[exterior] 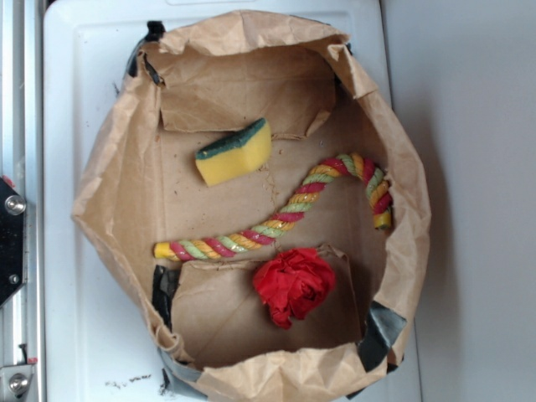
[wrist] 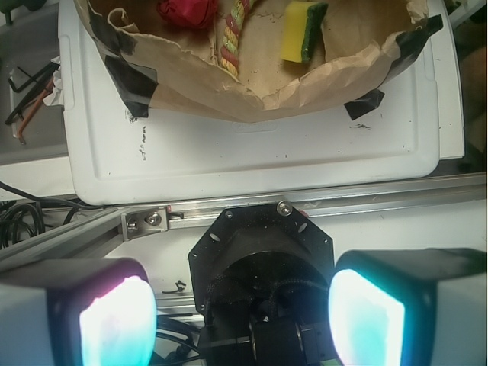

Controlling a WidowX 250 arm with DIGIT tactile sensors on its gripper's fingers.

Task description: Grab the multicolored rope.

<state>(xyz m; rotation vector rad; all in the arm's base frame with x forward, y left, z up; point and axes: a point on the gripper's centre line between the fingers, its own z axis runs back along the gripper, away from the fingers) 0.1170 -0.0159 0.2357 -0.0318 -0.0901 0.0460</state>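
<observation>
Twisted red, yellow and green multicolored rope (exterior: 280, 219) lies curved.

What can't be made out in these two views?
- Multicolored rope: in the wrist view the top edge cuts it off, showing one end only.
- Red cloth ball: same edge crops it.
- End effector: absent from the exterior view.
- Dark tools, wrist view left: too small to identify.
</observation>
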